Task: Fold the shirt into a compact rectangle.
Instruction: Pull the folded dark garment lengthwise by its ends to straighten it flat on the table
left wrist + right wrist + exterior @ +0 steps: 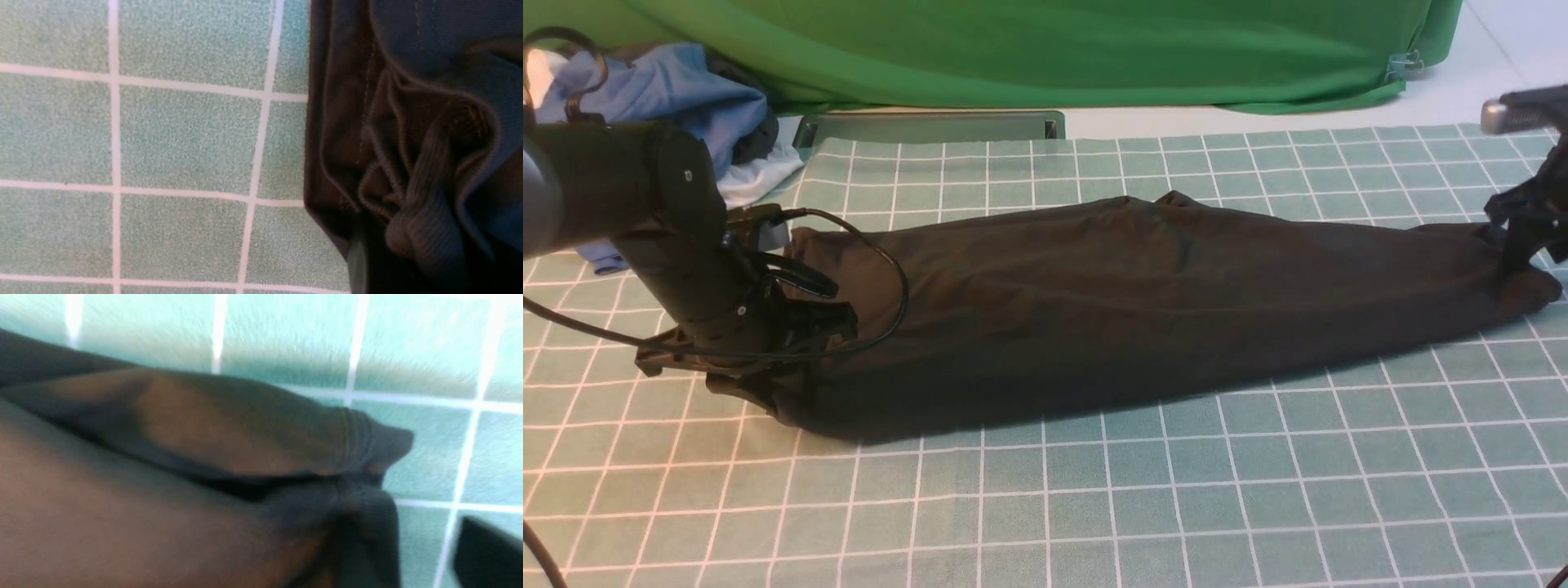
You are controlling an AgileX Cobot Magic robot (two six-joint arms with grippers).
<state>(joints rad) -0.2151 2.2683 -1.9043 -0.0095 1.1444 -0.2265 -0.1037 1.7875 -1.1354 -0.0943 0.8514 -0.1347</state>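
Checked green tablecloth (1045, 506) fills the foreground; across its middle the black soft-knit shirt (1143, 302) lies gathered in a long band, left to right; the left gripper (813, 327) is clamped on bunched ribbed fabric at its left end. The right gripper (1515, 245) sits at the shirt's right end, its jaws opening; beyond lie crumpled blue and white garments (678, 106) and a draped green backdrop (1045, 49).

No legible text or labels.
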